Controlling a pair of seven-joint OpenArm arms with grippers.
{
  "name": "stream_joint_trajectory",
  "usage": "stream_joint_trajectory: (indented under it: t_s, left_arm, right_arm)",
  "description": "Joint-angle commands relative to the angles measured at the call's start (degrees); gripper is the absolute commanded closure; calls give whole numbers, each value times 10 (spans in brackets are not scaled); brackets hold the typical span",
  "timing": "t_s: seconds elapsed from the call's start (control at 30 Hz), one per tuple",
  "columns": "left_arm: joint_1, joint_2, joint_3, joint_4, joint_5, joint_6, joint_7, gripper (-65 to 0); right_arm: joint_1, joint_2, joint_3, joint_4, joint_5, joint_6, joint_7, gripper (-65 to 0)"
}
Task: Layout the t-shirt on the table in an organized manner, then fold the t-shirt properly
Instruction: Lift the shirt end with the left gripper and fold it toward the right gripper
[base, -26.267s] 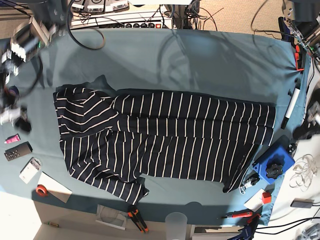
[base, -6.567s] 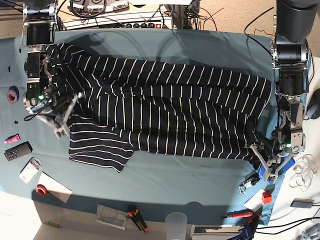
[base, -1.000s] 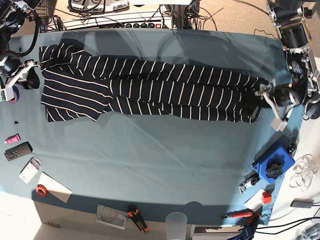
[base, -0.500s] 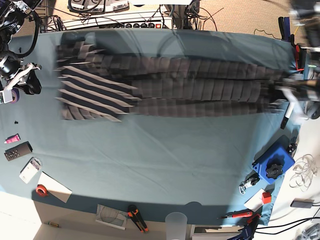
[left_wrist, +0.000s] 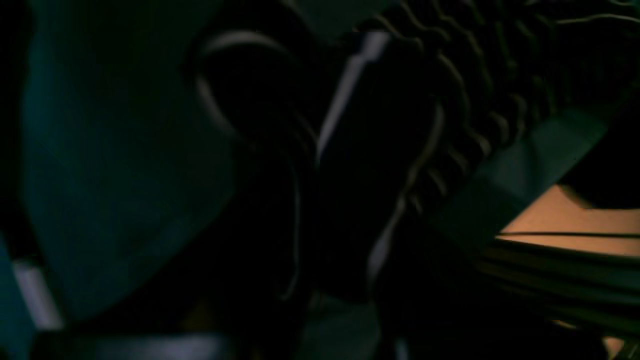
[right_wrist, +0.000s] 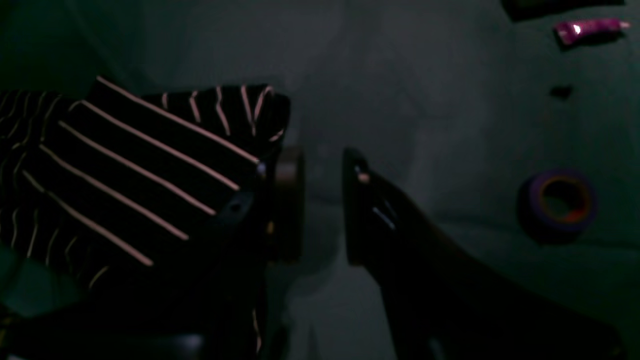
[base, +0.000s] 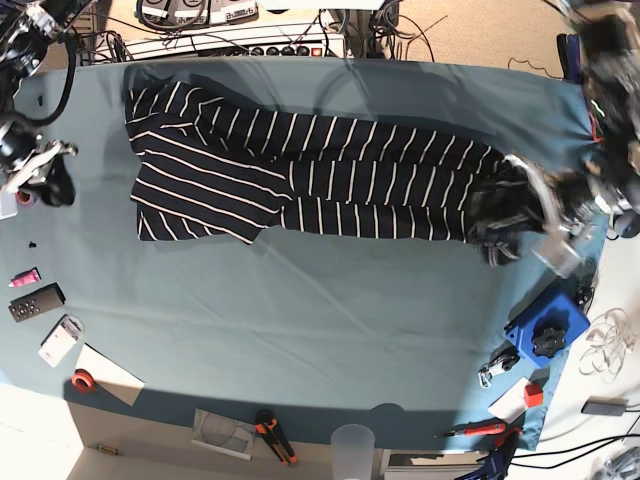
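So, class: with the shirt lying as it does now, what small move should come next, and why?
Probably carry the held end inward over the t-shirt with the left gripper, then release it: the right gripper's jaws stand apart and empty beside the sleeve end, while the left gripper grips the bunched far end.

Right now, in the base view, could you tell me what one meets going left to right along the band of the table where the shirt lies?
Right gripper → dark navy t-shirt with thin white stripes → left gripper, all over the teal-blue cloth-covered table.
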Motion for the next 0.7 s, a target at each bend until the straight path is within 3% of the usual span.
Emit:
stream_joint_trajectory:
  t_s: [0.0,0.2,0.33,0.53,0.67]
  left_arm:
    - [4,3,-4,28,1,2,-23,0]
    - [27,77,31,50,84,42,-65,0]
    - [19,104,132,50,181,86,-102,0]
    - [-25,153,292,44,383,160,-132,0]
    - [-43,186,370,0,437,178,-140,0]
  right_arm:
    - [9,14,4,7,11,3,15,-138]
    - [12,14,4,7,10,3,15,-138]
    - [12,14,4,7,10,3,15,-139]
    - [12,14,4,7,-3,3,15,-138]
    - [12,14,4,7,-5,3,15,-138]
